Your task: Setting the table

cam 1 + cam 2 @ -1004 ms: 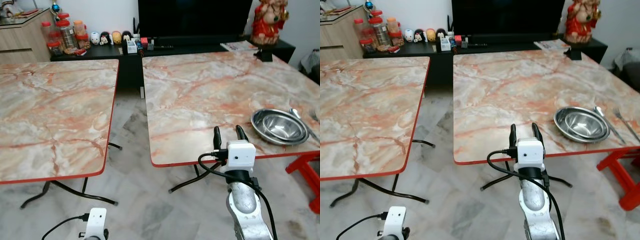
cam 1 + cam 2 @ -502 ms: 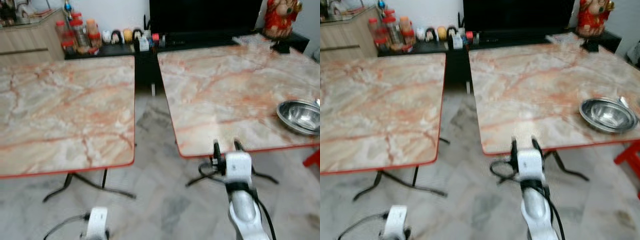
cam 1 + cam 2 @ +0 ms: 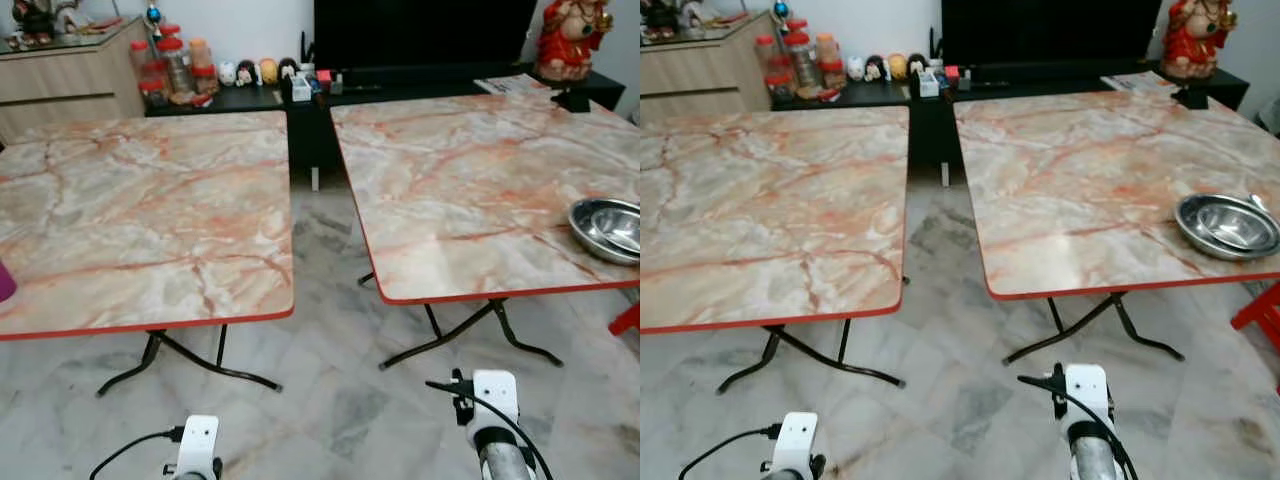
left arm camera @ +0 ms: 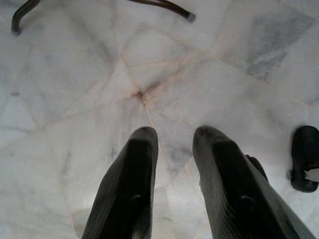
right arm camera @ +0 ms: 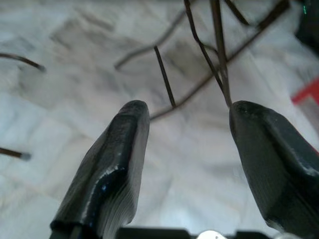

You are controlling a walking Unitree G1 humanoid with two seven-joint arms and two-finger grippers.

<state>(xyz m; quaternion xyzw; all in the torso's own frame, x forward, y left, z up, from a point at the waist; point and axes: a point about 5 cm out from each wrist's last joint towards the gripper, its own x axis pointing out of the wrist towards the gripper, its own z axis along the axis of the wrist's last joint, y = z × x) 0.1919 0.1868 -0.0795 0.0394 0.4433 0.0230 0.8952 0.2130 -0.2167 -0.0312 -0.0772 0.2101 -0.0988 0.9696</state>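
Left eye view, lowest edge: both arms hang low over the pale marble floor [image 3: 330, 420], the left gripper [image 4: 172, 142] with its black fingers [image 4: 132, 189] slightly parted and holding nothing, the right gripper [image 5: 189, 119] spread wide and equally empty, pointed at floor tiles and the dark folding legs of a worktop. Above them, in the middle of the frame, stand two marble-patterned worktops with red rims: the left worktop [image 3: 140, 210] fills the left half, with a small magenta object [image 3: 5, 281] just showing at the left border, too cropped to identify; the right worktop [image 3: 480, 190] fills the right half and carries the round stainless-steel bowl stack [image 3: 607, 228] at the right border, near its front rim. Farthest off, along the top, a black low cabinet [image 3: 250, 98] holds red-lidded jars [image 3: 170, 68] and small figurines [image 3: 255, 72], with a dark television [image 3: 425, 30] and a red statue [image 3: 568, 38] at the upper right. The robot appears to be between placements, empty-handed and standing back from both worktops. I judge the next move calls for walking to fetch tableware, perhaps at the left worktop, and raising an arm to worktop height before any grasp.
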